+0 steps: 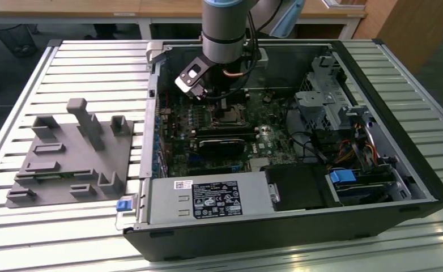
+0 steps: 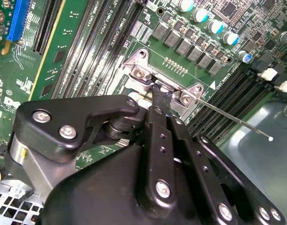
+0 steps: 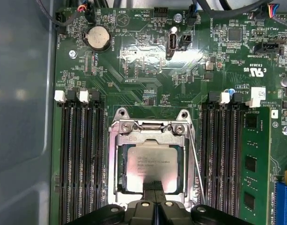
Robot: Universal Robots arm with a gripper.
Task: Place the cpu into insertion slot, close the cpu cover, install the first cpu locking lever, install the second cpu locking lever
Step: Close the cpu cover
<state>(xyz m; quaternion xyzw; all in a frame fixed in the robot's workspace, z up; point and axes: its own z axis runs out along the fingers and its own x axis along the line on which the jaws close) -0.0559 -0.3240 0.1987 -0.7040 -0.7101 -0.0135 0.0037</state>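
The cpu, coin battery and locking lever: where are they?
cpu (image 3: 150, 164), first wrist view, centre of silver top.
coin battery (image 3: 98, 37), first wrist view, its middle.
locking lever (image 2: 234, 118), second wrist view, mid-rod.

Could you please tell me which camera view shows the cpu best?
The first wrist view: the cpu lies face-on in the insertion slot, silver top plain, the gripper at one edge. In the second wrist view the gripper covers it. In the exterior view the slot is a tiny patch beneath the arm.

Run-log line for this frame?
silver square cpu: in metal-rimmed insertion slot | gripper: shut, at slot edge | thin wire lever: angled out
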